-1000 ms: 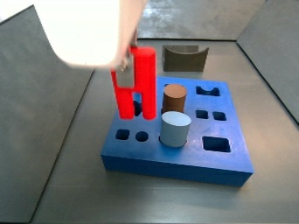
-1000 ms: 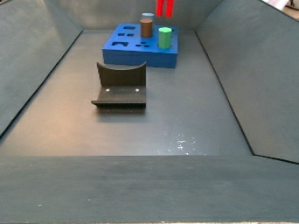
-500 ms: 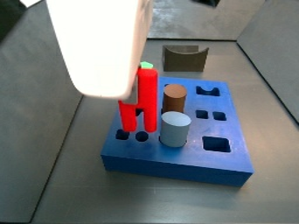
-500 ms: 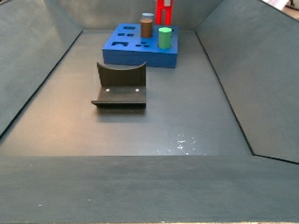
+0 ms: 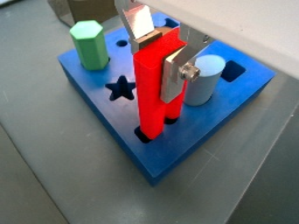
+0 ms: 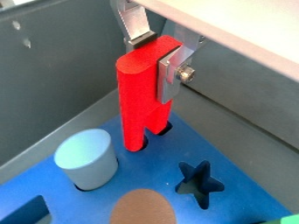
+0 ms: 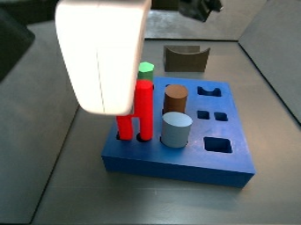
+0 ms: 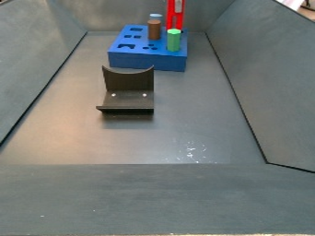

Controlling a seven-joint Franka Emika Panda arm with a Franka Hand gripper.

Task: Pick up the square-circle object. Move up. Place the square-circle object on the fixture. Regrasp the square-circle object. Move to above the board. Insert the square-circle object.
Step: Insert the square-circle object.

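The red square-circle object [image 5: 156, 87] stands upright, its two legs just at the holes near one corner of the blue board [image 5: 181, 144]. It also shows in a wrist view [image 6: 142, 96] and in both side views [image 7: 143, 112] [image 8: 175, 11]. My gripper [image 5: 160, 54] is shut on its upper end, silver fingers [image 6: 172, 73] clamping both flat sides. The white gripper body [image 7: 106, 53] hides much of it in a side view. The dark fixture [image 8: 127, 88] [image 7: 186, 58] stands on the floor apart from the board; it also shows behind the board.
On the board stand a green hexagonal peg [image 5: 89, 44], a brown cylinder [image 7: 175, 97] and a pale blue-grey cylinder [image 7: 177, 129]. A star hole [image 5: 118, 87] and square holes [image 7: 219, 144] are open. Grey bin walls [image 8: 43, 88] slope up around.
My gripper has come down with the red object: its legs, held above the board a second ago, are now just at the holes near the board's corner.
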